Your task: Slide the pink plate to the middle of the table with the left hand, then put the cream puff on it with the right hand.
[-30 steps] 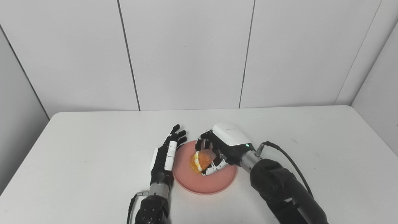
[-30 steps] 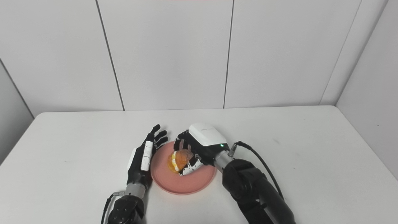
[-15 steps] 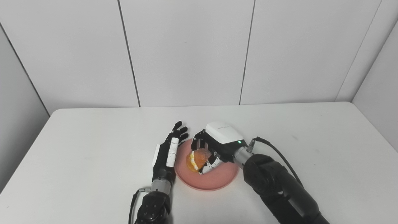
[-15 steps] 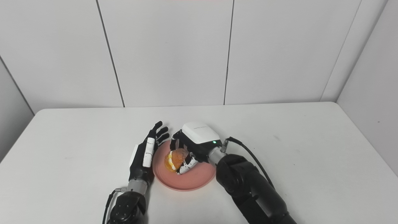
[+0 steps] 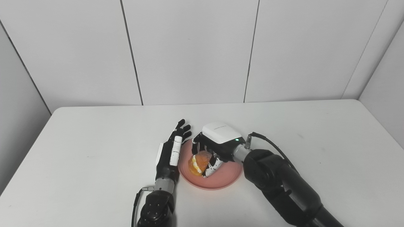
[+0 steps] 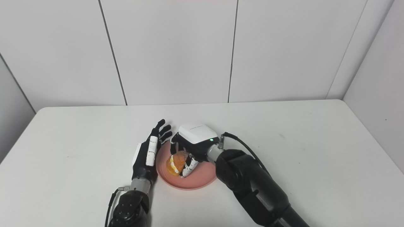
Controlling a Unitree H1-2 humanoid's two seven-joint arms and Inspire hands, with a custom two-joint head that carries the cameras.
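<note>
A pink plate (image 5: 225, 177) lies on the white table near the front middle. My right hand (image 5: 217, 143) is over the plate, shut on an orange cream puff (image 5: 198, 161) with white filling. The puff is low over the plate's left part; I cannot tell whether it touches. My left hand (image 5: 170, 153) is open, fingers straight and pointing away, on edge against the plate's left rim. The same things show in the right eye view: plate (image 6: 202, 179), puff (image 6: 176, 163), right hand (image 6: 194, 140), left hand (image 6: 148, 154).
The white table (image 5: 94, 151) stretches wide to the left, right and back. White wall panels stand behind it. A black cable (image 5: 271, 146) runs from my right wrist along the forearm.
The view has shifted, the table sitting lower before. My right hand has moved a little left and lower over the plate with the puff. My left hand stays at the rim.
</note>
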